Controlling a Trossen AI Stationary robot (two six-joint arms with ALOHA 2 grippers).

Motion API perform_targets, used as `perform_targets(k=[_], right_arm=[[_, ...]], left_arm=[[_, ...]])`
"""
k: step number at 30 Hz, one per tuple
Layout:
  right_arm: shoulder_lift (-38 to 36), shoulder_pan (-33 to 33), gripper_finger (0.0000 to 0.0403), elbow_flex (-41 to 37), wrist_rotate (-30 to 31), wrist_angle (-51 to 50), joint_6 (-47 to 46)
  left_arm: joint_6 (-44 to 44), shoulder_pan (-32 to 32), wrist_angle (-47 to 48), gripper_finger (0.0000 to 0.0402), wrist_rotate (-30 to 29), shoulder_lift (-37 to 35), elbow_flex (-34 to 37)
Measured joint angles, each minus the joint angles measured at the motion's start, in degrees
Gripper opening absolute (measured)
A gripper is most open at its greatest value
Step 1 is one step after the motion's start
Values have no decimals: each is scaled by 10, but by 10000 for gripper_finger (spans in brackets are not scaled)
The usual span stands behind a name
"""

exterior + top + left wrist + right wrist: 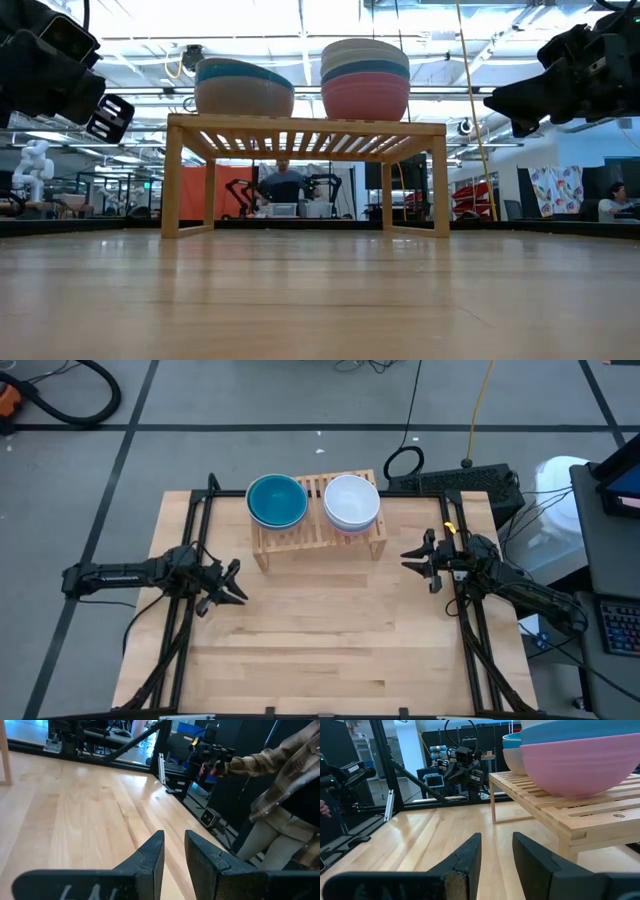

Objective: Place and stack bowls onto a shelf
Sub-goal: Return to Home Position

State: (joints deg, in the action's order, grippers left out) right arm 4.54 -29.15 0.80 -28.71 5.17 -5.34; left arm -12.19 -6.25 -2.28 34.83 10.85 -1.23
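The light-wood shelf (318, 532) stands at the table's far middle on its short legs. Two stacks of bowls rest on its slats. The left stack (277, 500) has a teal-blue bowl on top and a beige bowl (243, 95) at the bottom. The right stack (351, 502) has a white bowl on top, with blue and pink bowls (365, 95) beneath. The pink bowl (580, 765) also shows in the right wrist view. My left gripper (232, 582) hovers open and empty left of the shelf. My right gripper (410, 558) hovers open and empty right of it.
Bare wooden tabletop (330, 630) lies in front of the shelf and between the arms. Black frame rails (470, 640) run along the table's left and right sides. A person in a plaid sleeve (270, 760) stands beyond the table's edge, a hand on a dark device.
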Motion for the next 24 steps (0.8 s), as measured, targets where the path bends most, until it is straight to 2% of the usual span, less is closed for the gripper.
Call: perform_targets(k=[24], right_arm=[[0,0,105,0,1,4,0]], left_arm=[[-8,-1,-4,81,-1,0,0]])
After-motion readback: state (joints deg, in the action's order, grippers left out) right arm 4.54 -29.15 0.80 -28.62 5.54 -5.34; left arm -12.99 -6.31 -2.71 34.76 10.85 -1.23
